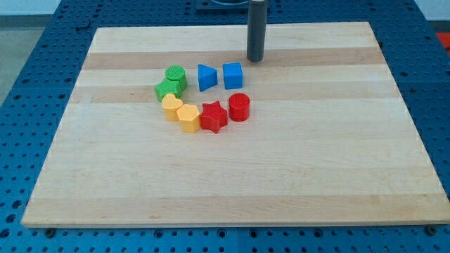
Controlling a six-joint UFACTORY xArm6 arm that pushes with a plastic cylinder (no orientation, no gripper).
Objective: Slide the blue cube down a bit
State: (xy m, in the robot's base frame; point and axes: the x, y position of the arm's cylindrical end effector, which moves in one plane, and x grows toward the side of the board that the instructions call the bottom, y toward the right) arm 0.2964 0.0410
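Note:
The blue cube (233, 75) sits on the wooden board (316, 161) above the view's middle. My tip (254, 59) rests on the board just above and to the right of the cube, a small gap apart from it. A blue triangular block (206, 77) stands close to the cube's left. Below the cube is a red cylinder (239, 107).
A red star (214, 117) lies left of the red cylinder. A yellow heart (171, 107) and another yellow block (188, 117) touch each other. A green cylinder (176, 76) and a green block (167, 89) stand at the cluster's left. Blue perforated table surrounds the board.

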